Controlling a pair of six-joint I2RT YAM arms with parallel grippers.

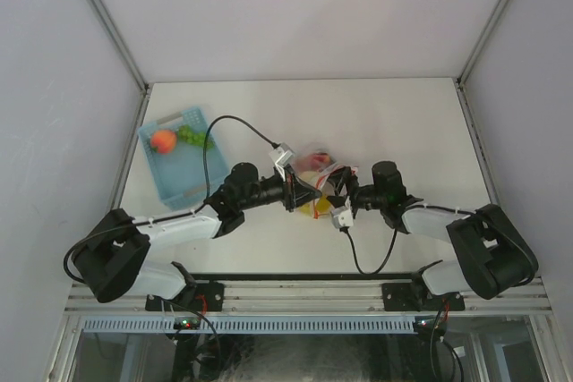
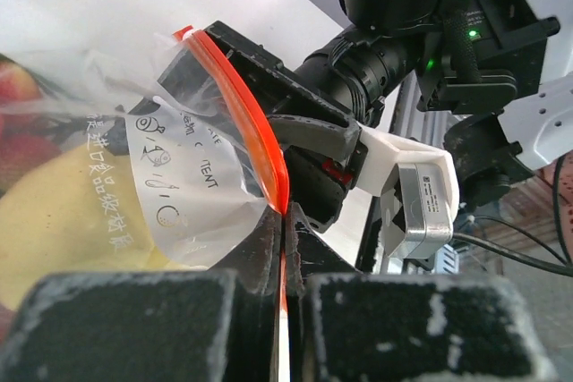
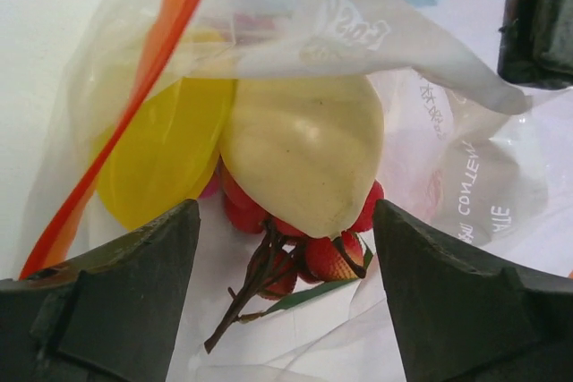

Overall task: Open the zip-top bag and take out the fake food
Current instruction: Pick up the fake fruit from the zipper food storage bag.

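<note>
The clear zip-top bag [image 1: 315,165] lies at the table's middle between my two grippers. My left gripper [image 2: 283,225] is shut on the bag's red-orange zip strip [image 2: 253,118], beside the white label patch [image 2: 179,181]; the top view shows it at the bag's left [image 1: 307,189]. My right gripper [image 3: 286,310] is open at the bag's mouth, at its right in the top view [image 1: 339,189]. Between its fingers [image 3: 134,297] lie fake food pieces: a pale yellow fruit [image 3: 304,145], a yellow piece [image 3: 161,154] and a red cluster on a brown stem [image 3: 295,257]. The fingers touch none of them.
A light-blue slotted basket [image 1: 183,181] stands at the table's left and holds an orange-red fruit [image 1: 162,140] and a green piece [image 1: 189,136]. The right arm's wrist and camera [image 2: 421,185] sit close in front of my left gripper. Cables run across the table near both wrists.
</note>
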